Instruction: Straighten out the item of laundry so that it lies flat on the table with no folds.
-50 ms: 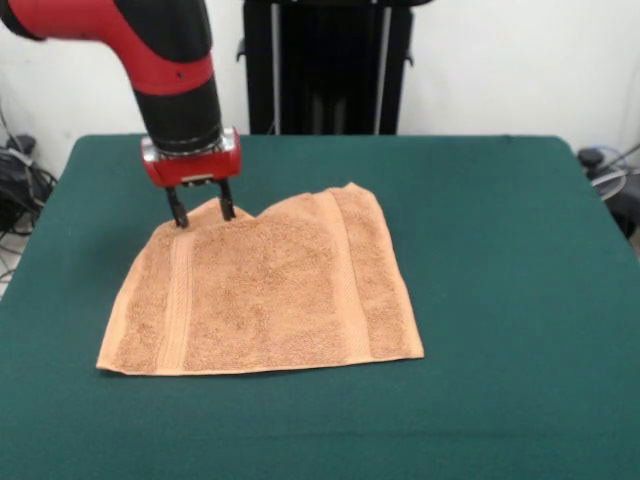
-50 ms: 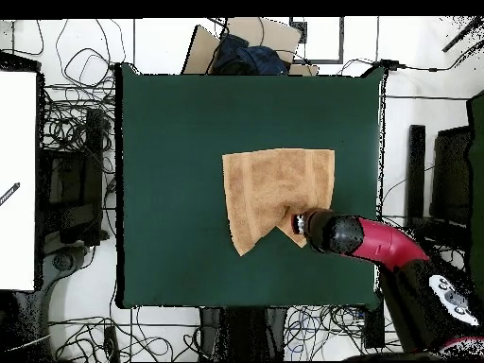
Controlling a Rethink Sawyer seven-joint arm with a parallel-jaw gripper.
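Towel [image 1: 265, 295] lying mid-tabletop [image 1: 500, 250], its far edge dipped and rumpled where the gripper [image 1: 201, 214] holds its fingers wide apart just above the cloth, apparently to pin and drag that corner outward.

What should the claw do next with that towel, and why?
Probably pinch the raised corner and pull it outward, away from the towel's middle. The claw sits open astride the towel's far edge, which dips and looks bunched there, while the rest lies flat on the table.
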